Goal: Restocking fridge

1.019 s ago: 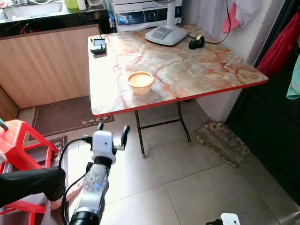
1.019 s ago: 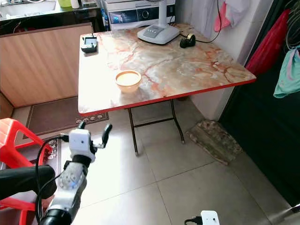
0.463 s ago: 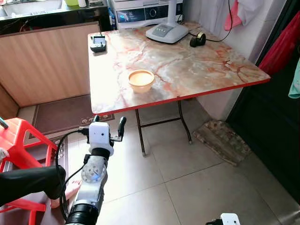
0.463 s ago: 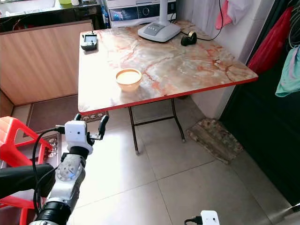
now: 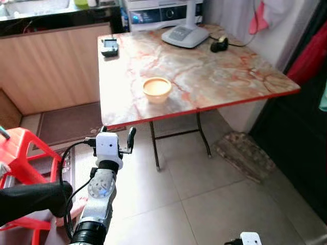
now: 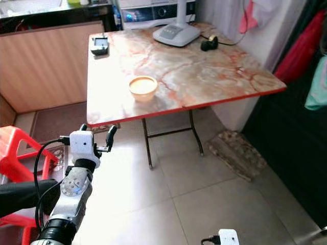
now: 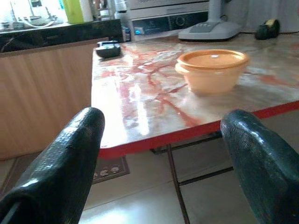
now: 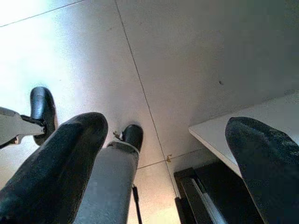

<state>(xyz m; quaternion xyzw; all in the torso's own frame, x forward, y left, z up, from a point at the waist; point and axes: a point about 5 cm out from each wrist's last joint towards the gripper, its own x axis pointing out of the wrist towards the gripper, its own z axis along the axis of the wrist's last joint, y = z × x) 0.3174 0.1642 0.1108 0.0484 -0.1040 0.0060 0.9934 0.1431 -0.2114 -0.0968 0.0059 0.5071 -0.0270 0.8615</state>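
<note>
Left gripper (image 5: 118, 136) raised before bench (image 5: 230, 81) edge, fingers spread wide, empty, lined up toward orange bowl (image 5: 157, 89). Right gripper (image 8: 168, 154) hangs floorward, fingers apart, empty.

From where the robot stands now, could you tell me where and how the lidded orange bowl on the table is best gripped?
Probably across the rim band just under the lid, approaching level from the table's near red edge. The lidded orange bowl tapers toward its base, so lower walls could slip. The left gripper, open, already faces it from above the marble-patterned table's height, so it would need lowering first.
</note>
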